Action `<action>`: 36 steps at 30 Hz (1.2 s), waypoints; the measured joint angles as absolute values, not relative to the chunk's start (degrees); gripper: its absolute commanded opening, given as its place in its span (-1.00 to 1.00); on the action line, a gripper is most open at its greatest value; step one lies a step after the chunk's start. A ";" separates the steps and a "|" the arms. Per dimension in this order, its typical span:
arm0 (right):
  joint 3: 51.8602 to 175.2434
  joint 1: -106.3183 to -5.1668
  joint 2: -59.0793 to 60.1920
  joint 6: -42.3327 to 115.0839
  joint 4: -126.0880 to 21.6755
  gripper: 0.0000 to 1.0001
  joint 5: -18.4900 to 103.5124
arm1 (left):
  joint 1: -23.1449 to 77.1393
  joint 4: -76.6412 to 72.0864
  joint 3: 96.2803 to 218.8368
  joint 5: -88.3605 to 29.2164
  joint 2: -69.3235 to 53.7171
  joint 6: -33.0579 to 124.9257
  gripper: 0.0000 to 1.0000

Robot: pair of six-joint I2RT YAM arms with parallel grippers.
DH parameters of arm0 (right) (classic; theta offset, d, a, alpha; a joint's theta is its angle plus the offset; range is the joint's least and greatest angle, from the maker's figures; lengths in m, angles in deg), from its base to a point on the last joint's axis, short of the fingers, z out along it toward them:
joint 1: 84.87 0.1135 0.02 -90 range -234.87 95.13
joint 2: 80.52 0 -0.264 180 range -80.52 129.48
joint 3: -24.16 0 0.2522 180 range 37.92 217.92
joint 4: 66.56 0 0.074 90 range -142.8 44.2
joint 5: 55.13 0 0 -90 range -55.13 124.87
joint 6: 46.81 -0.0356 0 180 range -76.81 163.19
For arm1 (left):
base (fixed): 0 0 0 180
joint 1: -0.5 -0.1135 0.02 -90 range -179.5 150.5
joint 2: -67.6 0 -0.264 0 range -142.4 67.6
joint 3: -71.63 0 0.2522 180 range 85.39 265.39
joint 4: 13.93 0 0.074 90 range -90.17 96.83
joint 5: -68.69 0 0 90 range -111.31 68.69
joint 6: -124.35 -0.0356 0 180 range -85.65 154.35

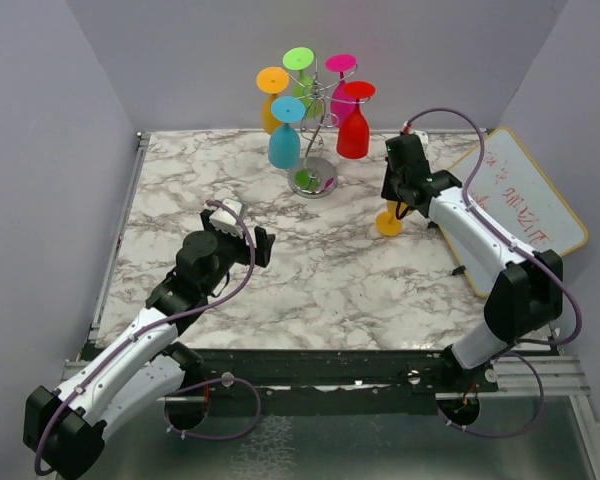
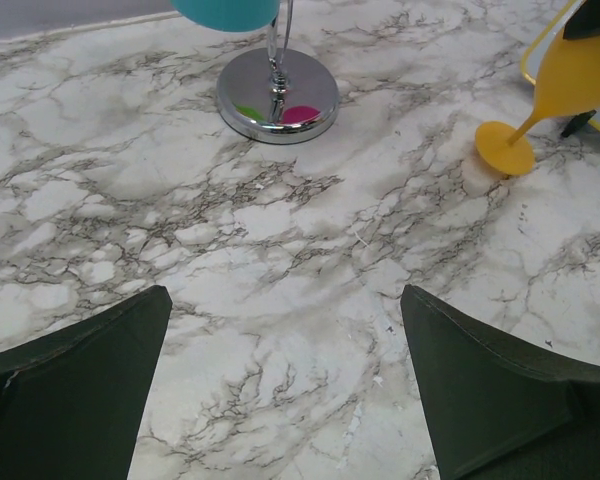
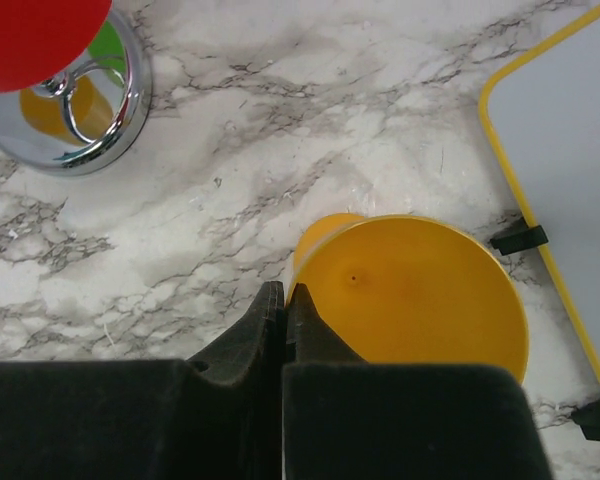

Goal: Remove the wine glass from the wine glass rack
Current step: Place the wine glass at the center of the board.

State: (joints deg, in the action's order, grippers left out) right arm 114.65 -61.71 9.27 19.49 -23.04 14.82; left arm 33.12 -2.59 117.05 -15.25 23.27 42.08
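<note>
Left gripper [image 1: 246, 230], left of centre: jaws spread wide, holding nothing. The wine glass rack [image 1: 314, 181] stands at upper centre, coloured glasses hanging from it. To its right, the right gripper [image 3: 283, 300] is closed tight on the rim of the yellow wine glass [image 1: 389, 223], which is off the rack, tilted, foot touching the worktop [image 1: 320, 280].

Judged step: setting down. Level the glass until the foot sits flat, then part the jaws and lift straight up, clear of the rim.

Whiteboard [image 1: 525, 195], far right: red handwriting, illegible. No brands seen.
</note>
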 measured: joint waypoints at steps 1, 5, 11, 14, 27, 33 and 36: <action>115.63 -61.71 10.21 19.60 -22.63 -0.99 14.40 | 33.12 -2.57 117.05 -15.22 23.27 42.04 0.98; 119.59 -61.71 14.45 19.75 -19.92 -0.99 13.72 | 33.12 -2.55 117.05 -15.14 23.27 42.04 0.98; 120.81 -61.71 16.99 21.30 -17.71 -0.72 15.06 | 33.01 -2.61 117.03 -14.59 23.31 42.02 0.98; 120.94 -61.71 16.99 22.24 -17.38 -0.64 15.25 | 32.86 -2.59 117.03 -14.52 23.31 42.02 0.98; 122.51 -61.71 16.97 25.30 -16.07 -0.28 18.29 | 32.79 -2.59 117.03 -14.33 22.83 42.06 0.98; 124.29 -61.71 16.29 26.63 -16.03 -0.21 18.86 | 32.79 -2.59 117.03 -14.33 22.15 42.10 0.98; 124.35 -61.71 15.57 26.92 -16.03 -0.03 19.65 | 32.79 -2.59 117.05 -14.33 21.85 42.10 0.98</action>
